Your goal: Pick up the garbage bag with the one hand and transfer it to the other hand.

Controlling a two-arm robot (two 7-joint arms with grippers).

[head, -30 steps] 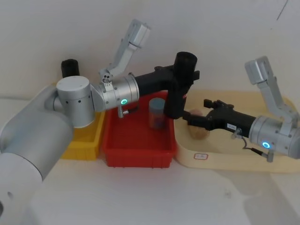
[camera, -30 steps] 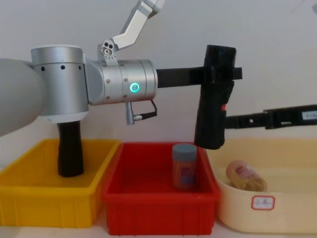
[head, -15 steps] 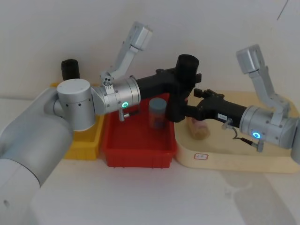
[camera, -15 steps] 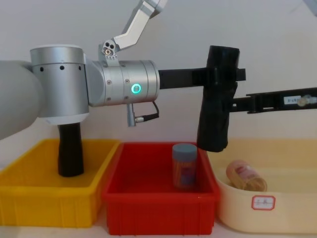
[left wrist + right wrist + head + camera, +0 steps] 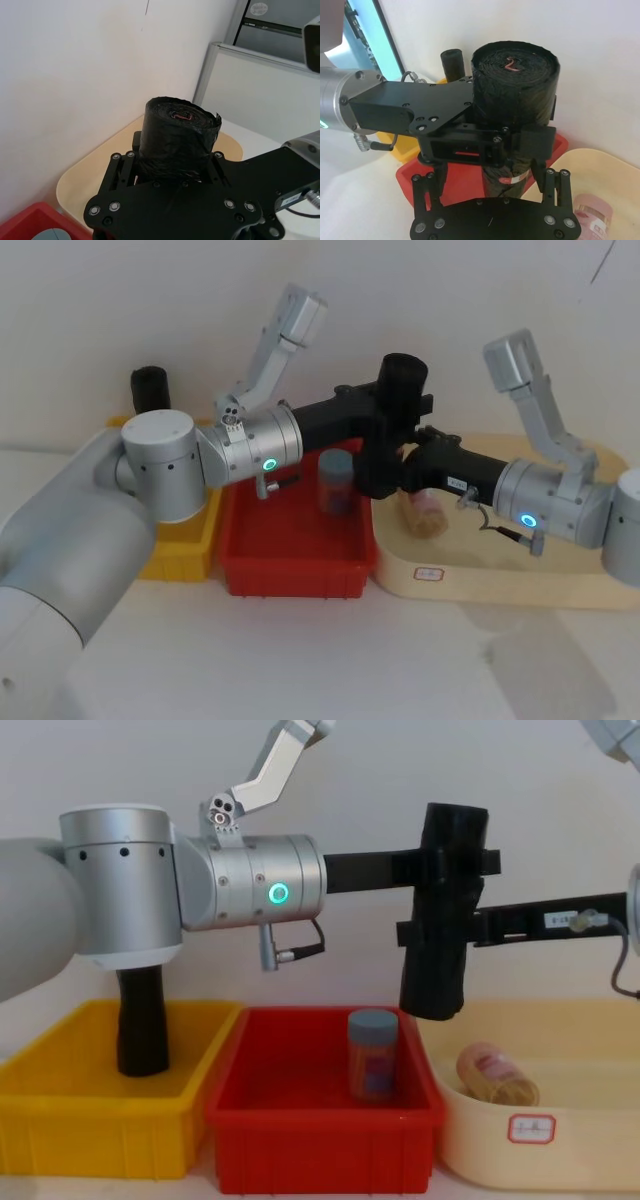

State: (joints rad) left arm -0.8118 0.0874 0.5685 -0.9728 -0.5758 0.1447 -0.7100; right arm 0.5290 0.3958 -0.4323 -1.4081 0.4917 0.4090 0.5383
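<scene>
We see garbage bag (image 5: 444, 910) upright in air, above gap between red bin (image 5: 322, 1125) and cream tray (image 5: 560, 1140). Left gripper (image 5: 455, 862), green-lit arm, jaws clamped on roll's upper part. Right gripper (image 5: 425, 932), blue-lit arm, reaches in lower down, jaws either side of roll's middle; we cannot tell whether they grip. Blue-lidded jar (image 5: 373, 1055) stands in red bin; second black roll (image 5: 142, 1020) in yellow bin (image 5: 95, 1115).

white table (image 5: 300, 660), yellow bin (image 5: 60, 1120), red bin (image 5: 320, 1145), cream tray (image 5: 580, 1150)
</scene>
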